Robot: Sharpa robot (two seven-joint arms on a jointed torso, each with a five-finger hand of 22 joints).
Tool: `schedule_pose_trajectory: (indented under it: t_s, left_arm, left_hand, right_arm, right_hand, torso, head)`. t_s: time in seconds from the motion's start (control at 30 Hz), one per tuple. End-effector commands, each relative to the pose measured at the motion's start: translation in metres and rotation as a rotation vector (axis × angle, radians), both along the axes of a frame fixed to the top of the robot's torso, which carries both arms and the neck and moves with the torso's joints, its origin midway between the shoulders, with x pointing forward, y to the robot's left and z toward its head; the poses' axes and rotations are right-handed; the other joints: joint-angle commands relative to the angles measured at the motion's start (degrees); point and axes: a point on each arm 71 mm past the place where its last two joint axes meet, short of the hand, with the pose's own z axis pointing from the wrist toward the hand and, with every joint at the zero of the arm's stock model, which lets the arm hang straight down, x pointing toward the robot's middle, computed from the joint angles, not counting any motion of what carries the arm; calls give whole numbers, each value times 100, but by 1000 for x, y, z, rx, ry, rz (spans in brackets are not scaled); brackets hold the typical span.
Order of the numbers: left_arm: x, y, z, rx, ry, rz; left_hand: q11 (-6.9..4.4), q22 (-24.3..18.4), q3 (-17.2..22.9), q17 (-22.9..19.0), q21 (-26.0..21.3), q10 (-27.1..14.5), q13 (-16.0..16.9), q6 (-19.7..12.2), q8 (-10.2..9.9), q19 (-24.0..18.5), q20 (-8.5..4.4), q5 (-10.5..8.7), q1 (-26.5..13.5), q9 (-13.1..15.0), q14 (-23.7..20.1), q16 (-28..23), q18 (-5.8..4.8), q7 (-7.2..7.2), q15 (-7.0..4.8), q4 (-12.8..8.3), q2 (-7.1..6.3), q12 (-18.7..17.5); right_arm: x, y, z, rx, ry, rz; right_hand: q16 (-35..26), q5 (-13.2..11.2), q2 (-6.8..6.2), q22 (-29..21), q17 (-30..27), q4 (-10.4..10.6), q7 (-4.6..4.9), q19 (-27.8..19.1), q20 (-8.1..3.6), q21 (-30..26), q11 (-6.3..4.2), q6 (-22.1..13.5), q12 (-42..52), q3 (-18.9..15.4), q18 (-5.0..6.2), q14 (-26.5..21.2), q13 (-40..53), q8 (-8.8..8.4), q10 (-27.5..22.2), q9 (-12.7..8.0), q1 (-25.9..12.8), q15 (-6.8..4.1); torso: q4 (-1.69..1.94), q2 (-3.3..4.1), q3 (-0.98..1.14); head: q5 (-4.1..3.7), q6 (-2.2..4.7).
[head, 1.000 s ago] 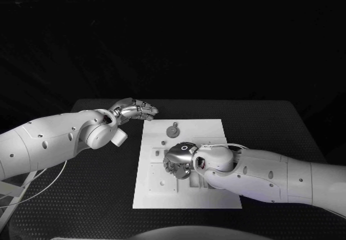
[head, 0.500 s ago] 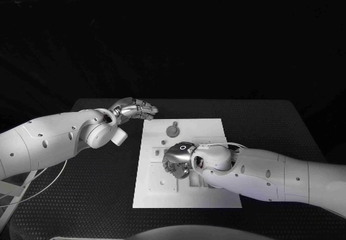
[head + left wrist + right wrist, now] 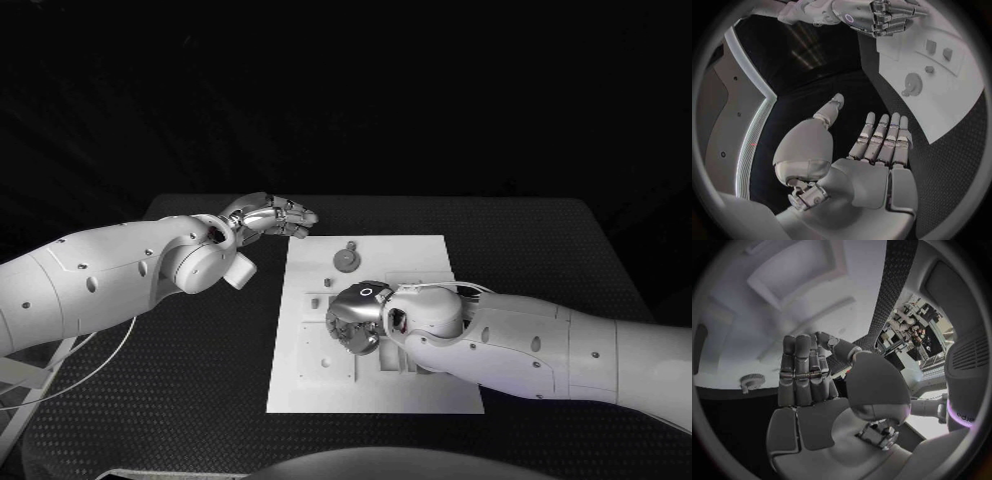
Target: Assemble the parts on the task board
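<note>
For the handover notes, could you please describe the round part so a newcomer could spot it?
Find the white board mid-table. Near its far edge, beyond the right robot hand, lies the round part: a toothed disc with a stub, unlike the small blocks nearby.

The bench (image 3: 577,250) is black, with a fine dotted texture over its top, and its far edge runs straight against a dark backdrop. A thin pale cable (image 3: 87,365) loops over the bench near its left edge. Just off that same left edge, down at the near corner, stands a pale slanted frame (image 3: 32,385). In the left wrist view the bench surface (image 3: 954,135) shows the same dotted weave.
</note>
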Motion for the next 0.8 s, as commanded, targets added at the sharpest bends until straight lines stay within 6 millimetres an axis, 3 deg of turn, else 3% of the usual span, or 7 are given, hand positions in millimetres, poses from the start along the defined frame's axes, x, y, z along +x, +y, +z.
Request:
schedule_pose_trajectory:
  t_s: [0.03,0.33,0.6,0.8]
  left_arm:
    - [-1,-3,1,-16,7,-18]
    - [-1,-2,0,-16,15,-28]
    - [-2,-1,0,-14,19,-27]
    - [-2,-1,0,-15,20,-28]
  left_hand:
    - [20,-7,2,6,-30,0,-10,22,14,8,-9,-1,6,-7,26,-10,-59,393,-6,-35,4,-33]
    - [19,-7,-15,6,-24,-18,-12,13,11,23,-10,-13,-26,-11,20,-15,-55,383,-4,-27,-22,-36]
    - [15,-8,-23,5,-20,-43,-15,-2,5,36,-12,-16,-37,-15,8,-22,-49,377,-2,-29,-47,-42]
    - [13,-9,-26,5,-19,-51,-15,-3,6,40,-11,-17,-43,-15,4,-25,-47,374,-1,-28,-57,-42]
  right_arm:
    - [-1,-5,-8,-41,26,-15]
    - [-1,-7,-5,-1,19,-29]
    - [-2,-14,-1,30,-3,-54]
    - [0,-20,8,59,-29,-66]
  right_hand:
    - [27,33,-87,139,3,5,34,-65,15,34,80,-129,-21,-71,29,-67,-102,-79,-191,-42,-39,30]
    - [133,27,-260,146,44,-30,251,-248,62,71,254,-624,-5,-582,29,-267,-229,-335,-771,-153,-200,200]
    - [259,33,-373,147,74,12,284,-251,74,140,280,-693,10,-712,29,-293,-241,-354,-861,-174,-201,221]
    - [341,37,-363,145,87,33,275,-210,50,196,272,-671,26,-711,29,-268,-230,-331,-847,-173,-168,212]
  torso:
    - [0,0,-1]
    - [-1,-2,0]
    - [-2,-6,-2]
    - [-2,-3,0]
  head:
    - [3,-1]
    - [0,9]
    - [-9,17]
    - [-18,41]
